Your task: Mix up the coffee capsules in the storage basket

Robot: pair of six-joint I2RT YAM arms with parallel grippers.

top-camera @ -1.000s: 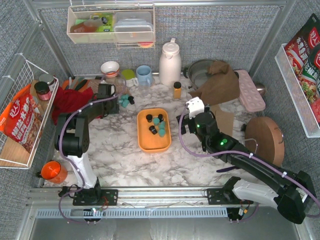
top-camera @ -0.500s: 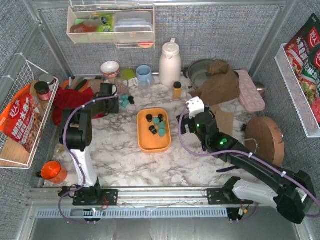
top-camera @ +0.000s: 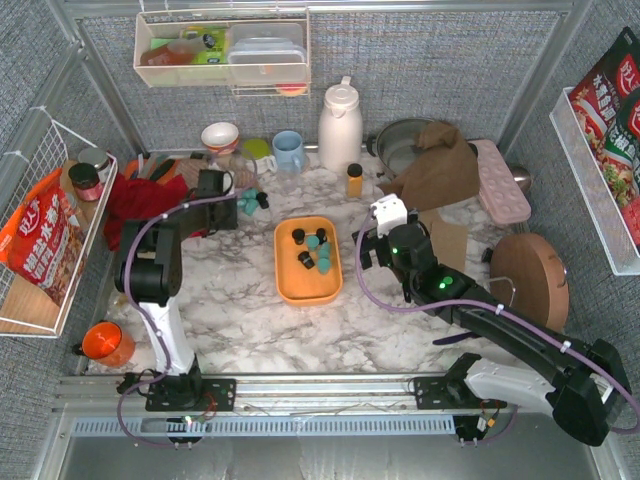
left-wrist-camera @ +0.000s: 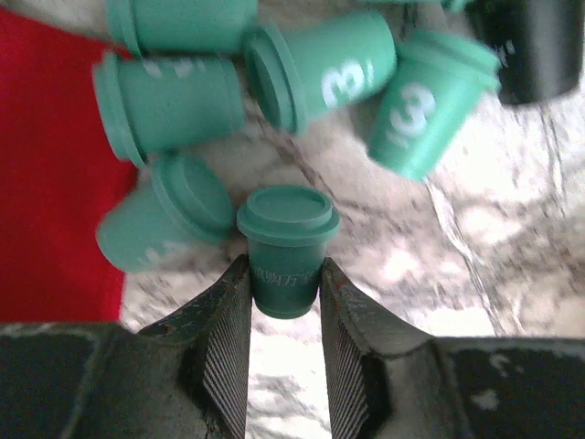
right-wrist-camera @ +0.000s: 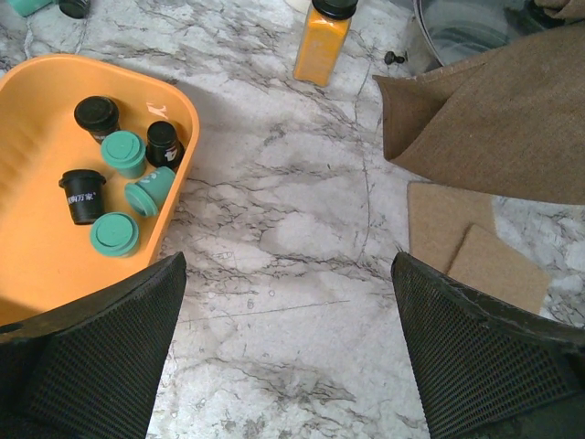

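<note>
**Left arm.** The left gripper (left-wrist-camera: 283, 279) had its two ribbed black fingers (left-wrist-camera: 228, 329) clamped on the body of one small teal cup-shaped coffee capsule (left-wrist-camera: 287, 240). The capsule was upright with its lid uppermost, over the white marble-patterned table (left-wrist-camera: 512, 274). Whether its base touched the table could not be told.

**Loose stock.** A cluster of teal plastic capsules (left-wrist-camera: 174, 101) lay tipped on their sides just beyond the gripped one, two of them marked with a white "3". One black capsule (left-wrist-camera: 535, 46) lay at the cluster's edge. A red cloth (left-wrist-camera: 46, 137) lay just beside the cluster. From overhead, the cluster sat at the rear left of the table, well apart from the basket.

**Basket.** The shallow orange plastic storage basket (top-camera: 300, 290), rounded-rectangular with a low rim, stood near the middle of the table. It held six capsules grouped in its far half. Three were black (right-wrist-camera: 96, 114) and three were teal (right-wrist-camera: 123, 151), with one of the teal tipped on its side. Its near half was bare.

**Right arm.** The right gripper (right-wrist-camera: 288, 265) had its jaws wide apart and held nothing. It hung over bare marble just to the right of the basket. Beyond it stood a small amber bottle with a black cap (right-wrist-camera: 322, 37), and a piece of brown fabric (right-wrist-camera: 494, 119) lay to the right.
</note>
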